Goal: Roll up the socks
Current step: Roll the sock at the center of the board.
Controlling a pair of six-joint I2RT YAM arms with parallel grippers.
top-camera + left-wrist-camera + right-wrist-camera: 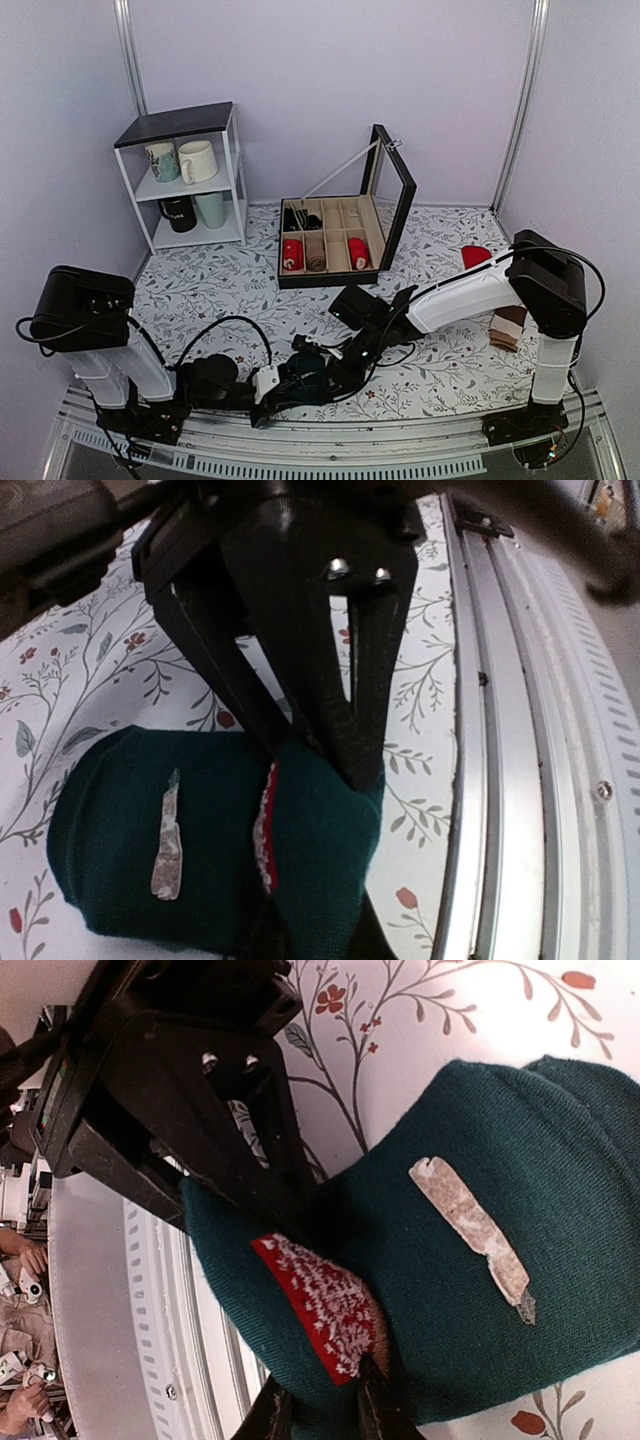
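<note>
Well, here we have the dark teal-green fabric socks (pixel 110 810) bunched into a short, thick bundle on the flower-printed white tablecloth (pixel 60 680), right at the near edge of the table beside the metal rail (pixel 500 730), with an arm on either side. The left gripper (pixel 300 1218) has its jaws pressed together on the fabric at one side of the cuff. The right gripper (pixel 358 768) is partly open at the fabric opposite it, close to the red-and-white patterned lining (pixel 320 1305) showing in the cuff's mouth. We'd call the rolling itself largely done: no long flat strip trails out, and a pale worn label strip (pixel 470 1230) lies across the outer face of the bundle. What looks left, by our reckoning, is the finish: drawing the cuff over the bundle so it holds, then letting go. Well behind, the open black compartment box (pixel 392 200) already holds other rolled pairs, so this one may be headed there
</note>
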